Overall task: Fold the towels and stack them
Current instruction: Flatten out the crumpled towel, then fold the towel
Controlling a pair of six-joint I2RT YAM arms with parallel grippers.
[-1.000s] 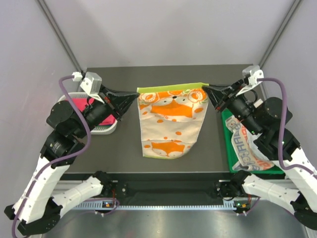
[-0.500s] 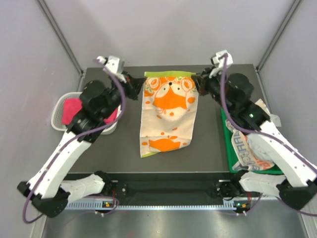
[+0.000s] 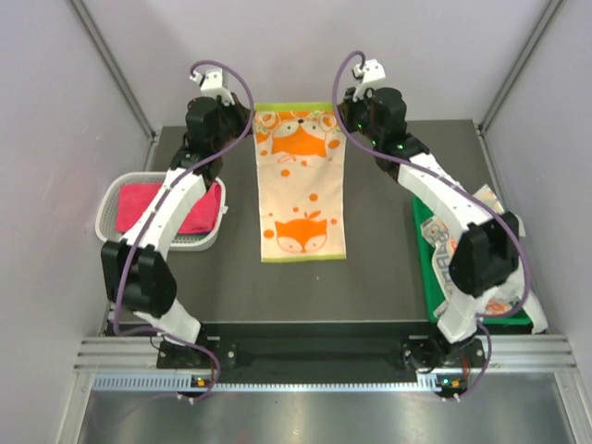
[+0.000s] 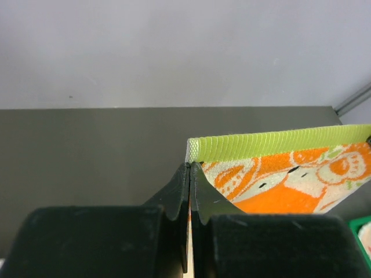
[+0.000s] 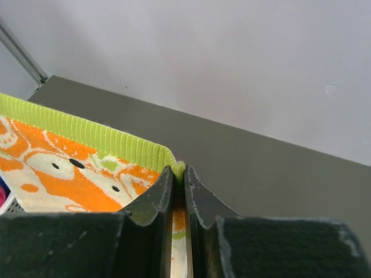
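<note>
Left gripper [image 3: 248, 120] and right gripper [image 3: 346, 115] are each pinched tight on a far corner of the fox-print towel [image 3: 303, 190], up at the top middle of the frame, with its green hem stretched between them. From that grip the cloth runs down the table [image 3: 379, 268] toward frame centre, looking straight and smooth. To fold it cleanly, I'd say both corners should travel together, level, keeping the hem taut, down onto the lower edge.

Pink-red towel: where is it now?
Top external view: the pink-red towel lies in the white mesh basket at the table's left edge, left of the orange fox towel.
</note>
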